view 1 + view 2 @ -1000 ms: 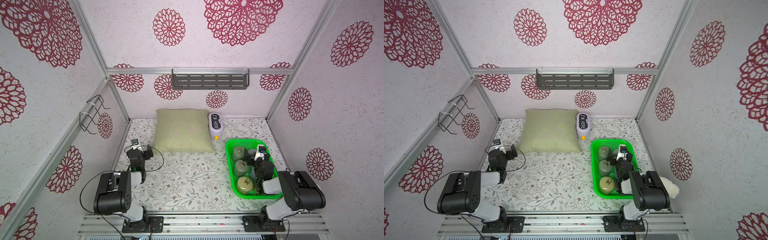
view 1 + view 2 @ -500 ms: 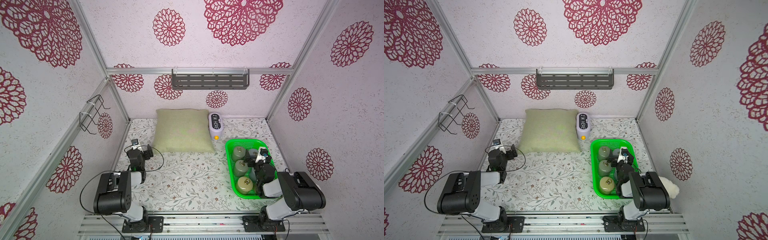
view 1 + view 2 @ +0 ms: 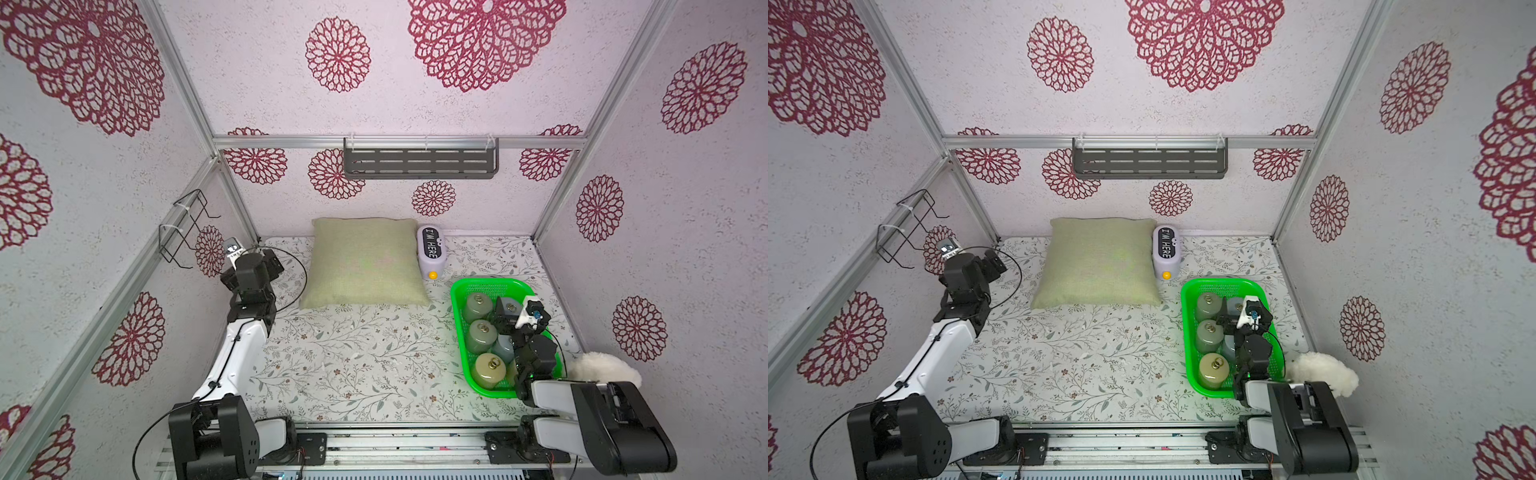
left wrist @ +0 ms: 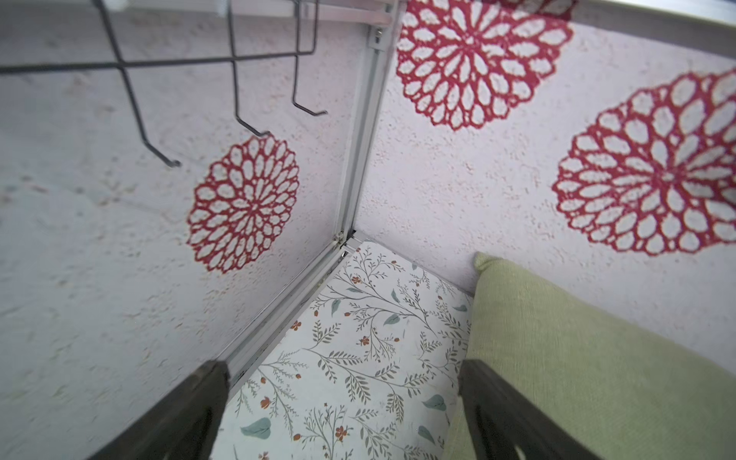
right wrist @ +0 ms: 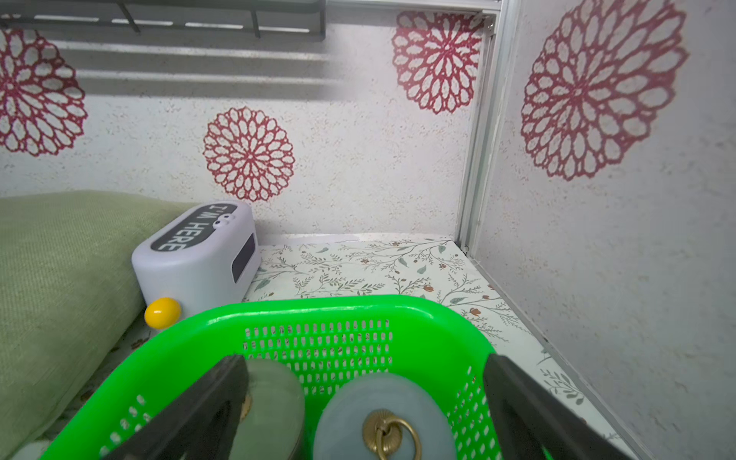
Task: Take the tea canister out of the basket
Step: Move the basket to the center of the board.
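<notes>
Tea canister (image 5: pixel 382 418), upright in the basket (image 5: pixel 318 314), sits below my right end effector's (image 5: pixel 364 370) spread jaws. My left end effector (image 4: pixel 342 366), open too, waits at the desk's 9 o'clock.

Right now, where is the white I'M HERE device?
In both top views the I'M HERE device stands near the back wall, right of the green pillow, behind the basket.

On the desk (image 3: pixel 353 353), right side: the basket (image 3: pixel 486 281), tea canisters (image 3: pixel 481 336) standing in it, three in a row along its left wall. Behind it sits the device lettered I'M HERE (image 3: pixel 431 251), just beside the cushion (image 3: pixel 363 262) on its left. The wall shelf (image 3: pixel 419 162) hangs above on the back wall.
</notes>
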`<act>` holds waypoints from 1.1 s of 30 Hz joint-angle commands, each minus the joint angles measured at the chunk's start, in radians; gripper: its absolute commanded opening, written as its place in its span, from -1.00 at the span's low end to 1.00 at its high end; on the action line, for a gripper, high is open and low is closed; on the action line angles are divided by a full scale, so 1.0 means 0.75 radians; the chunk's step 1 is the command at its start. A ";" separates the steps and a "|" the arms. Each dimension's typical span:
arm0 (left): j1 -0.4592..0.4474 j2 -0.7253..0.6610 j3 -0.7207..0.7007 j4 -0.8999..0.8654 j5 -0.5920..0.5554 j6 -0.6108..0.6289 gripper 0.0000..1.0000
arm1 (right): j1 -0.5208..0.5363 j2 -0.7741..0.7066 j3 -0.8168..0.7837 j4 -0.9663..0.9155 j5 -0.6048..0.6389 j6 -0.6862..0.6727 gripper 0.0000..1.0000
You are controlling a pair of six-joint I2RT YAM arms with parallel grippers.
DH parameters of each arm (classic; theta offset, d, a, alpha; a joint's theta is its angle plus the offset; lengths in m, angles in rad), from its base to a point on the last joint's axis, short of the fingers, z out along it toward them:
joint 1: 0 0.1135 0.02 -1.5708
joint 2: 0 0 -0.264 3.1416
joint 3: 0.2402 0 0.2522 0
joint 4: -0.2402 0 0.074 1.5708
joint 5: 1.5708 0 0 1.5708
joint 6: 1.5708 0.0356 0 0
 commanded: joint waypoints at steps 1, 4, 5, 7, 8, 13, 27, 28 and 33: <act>0.010 -0.059 0.011 -0.350 -0.034 -0.140 0.95 | 0.003 -0.154 0.093 -0.298 0.060 0.150 0.99; 0.009 -0.148 -0.065 -0.249 0.085 -0.211 0.95 | -0.001 -0.255 0.147 -0.489 0.055 0.188 0.99; 0.011 -0.168 -0.078 -0.231 0.131 -0.237 0.95 | -0.009 -0.290 0.168 -0.567 0.060 0.218 0.99; 0.007 -0.187 -0.078 -0.238 0.224 -0.291 0.95 | -0.029 -0.347 0.210 -0.703 0.030 0.278 0.99; 0.002 -0.190 -0.072 -0.253 0.268 -0.318 0.95 | -0.034 -0.375 0.230 -0.764 0.020 0.320 0.99; -0.082 -0.188 -0.035 -0.326 0.415 -0.383 0.95 | -0.040 -0.436 0.409 -1.188 -0.074 0.612 0.99; -0.855 -0.023 0.089 -0.568 0.349 -0.524 0.95 | -0.057 -0.470 0.581 -1.590 -0.507 0.677 0.99; -0.914 0.012 0.100 -0.572 0.339 -0.557 0.95 | -0.056 -0.473 0.596 -1.632 -0.478 0.672 0.99; -1.175 0.224 0.209 -0.566 0.297 -0.672 0.95 | -0.056 -0.507 0.678 -1.816 -0.373 0.612 0.98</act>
